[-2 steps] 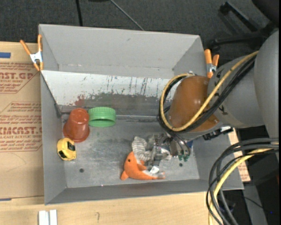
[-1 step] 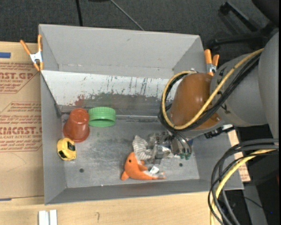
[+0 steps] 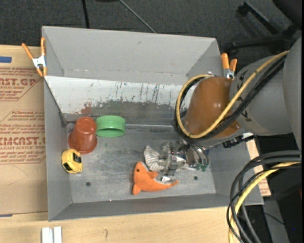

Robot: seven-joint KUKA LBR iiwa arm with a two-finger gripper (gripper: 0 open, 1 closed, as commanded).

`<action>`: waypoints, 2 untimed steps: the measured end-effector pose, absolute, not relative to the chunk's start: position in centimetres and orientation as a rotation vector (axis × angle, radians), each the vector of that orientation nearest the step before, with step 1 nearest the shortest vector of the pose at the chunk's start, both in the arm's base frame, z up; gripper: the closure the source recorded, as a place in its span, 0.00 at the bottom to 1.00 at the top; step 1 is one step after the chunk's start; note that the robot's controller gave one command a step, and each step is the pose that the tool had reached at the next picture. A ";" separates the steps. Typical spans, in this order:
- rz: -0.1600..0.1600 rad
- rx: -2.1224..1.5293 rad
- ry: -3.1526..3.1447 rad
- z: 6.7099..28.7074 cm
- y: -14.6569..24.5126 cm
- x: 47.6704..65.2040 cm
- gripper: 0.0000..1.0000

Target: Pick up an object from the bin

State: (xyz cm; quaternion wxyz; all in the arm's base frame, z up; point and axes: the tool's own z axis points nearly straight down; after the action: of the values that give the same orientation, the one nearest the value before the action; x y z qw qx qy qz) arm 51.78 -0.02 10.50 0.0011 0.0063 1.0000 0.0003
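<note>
Reddish-brown plastic cup (image 3: 84, 134) at left, flat round green lid (image 3: 111, 126) just beside it on its right, small yellow tape measure (image 3: 71, 161) near, below the cup.

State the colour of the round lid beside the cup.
Green. The lid shows best in the camera view, beside the reddish-brown cup.

Bin (image 3: 116, 158): cup (image 3: 83, 134), lid (image 3: 111, 126), tape measure (image 3: 71, 161), fish (image 3: 149, 182)

Brown cardboard sheet (image 3: 15, 186), left edge: red print, partly legible, reads "CAST.GP" and "-CAST ACRYLIC SHEET"; the smaller lines are unreadable.
</note>
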 end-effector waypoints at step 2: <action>0.001 0.020 3.140 11.5 0.0 51.8 1.00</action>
State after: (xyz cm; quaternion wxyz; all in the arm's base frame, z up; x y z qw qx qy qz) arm 51.76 0.00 11.54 0.0006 0.0063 1.0000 0.0003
